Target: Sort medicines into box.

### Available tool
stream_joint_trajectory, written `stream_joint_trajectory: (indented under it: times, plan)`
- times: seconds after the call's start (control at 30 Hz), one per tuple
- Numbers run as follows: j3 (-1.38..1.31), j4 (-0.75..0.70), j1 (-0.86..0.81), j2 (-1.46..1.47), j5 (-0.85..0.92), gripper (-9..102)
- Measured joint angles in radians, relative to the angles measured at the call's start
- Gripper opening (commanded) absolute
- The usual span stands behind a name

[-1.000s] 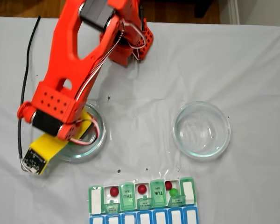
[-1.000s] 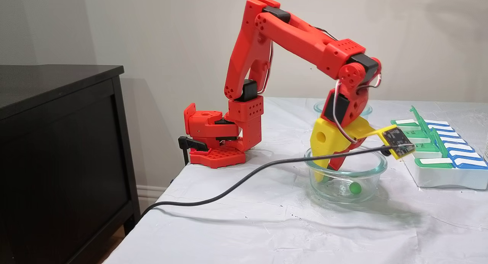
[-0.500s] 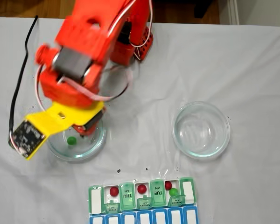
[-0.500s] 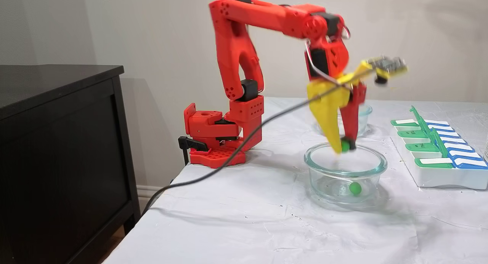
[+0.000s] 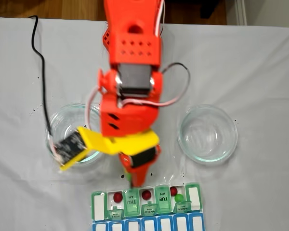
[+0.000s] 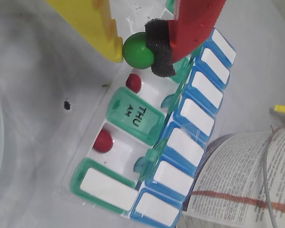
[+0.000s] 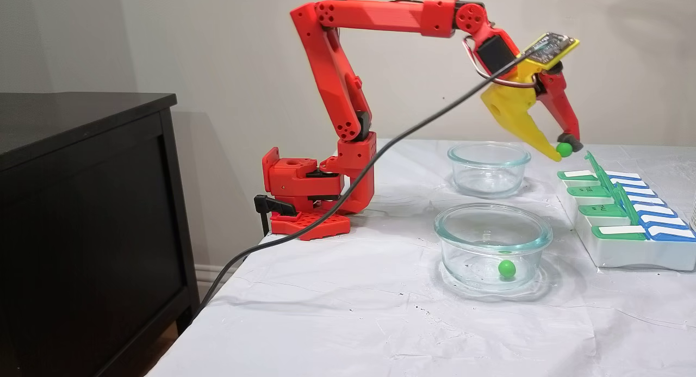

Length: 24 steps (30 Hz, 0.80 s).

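Observation:
My gripper (image 7: 563, 149) is shut on a green pill (image 6: 138, 50), pinched between the yellow finger (image 6: 100, 27) and the red finger's black foam pad (image 6: 160, 46). It hangs above the near edge of the box (image 7: 635, 255), beside the THU lid (image 6: 135, 116). In the overhead fixed view the box (image 5: 93, 206) holds three red pills (image 5: 117, 197), (image 5: 146, 194), (image 5: 173, 191) and one green pill (image 5: 178, 198) in open compartments. Another green pill (image 7: 506, 268) lies in the nearer glass dish (image 7: 522, 231).
A second glass dish (image 7: 488, 151) stands with nothing in it behind the first. The wrist camera's black cable (image 7: 380, 154) trails from the gripper across the white cloth to the table's left edge. Printed paper (image 6: 242, 180) lies beyond the box. A dark cabinet (image 7: 81, 203) stands left of the table.
The gripper closed on a green pill in the left dish, lifted out, and swung across to hover over the box. One green pill stayed in that dish.

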<state>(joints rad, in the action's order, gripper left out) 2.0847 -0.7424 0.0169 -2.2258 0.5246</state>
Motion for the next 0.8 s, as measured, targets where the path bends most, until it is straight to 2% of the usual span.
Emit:
stream_joint_trajectory:
  times: [0.2, 0.37, 0.67, 0.8]
  plan:
    - [-0.107, 0.031, 0.087, 0.204, -0.061, 0]
    - [-0.276, 0.017, 0.083, 0.379, -0.097, 0]
    - [-0.339, -0.035, 0.083, 0.410, -0.080, 0]
    - [-0.339, -0.121, 0.083, 0.410, -0.034, 0]
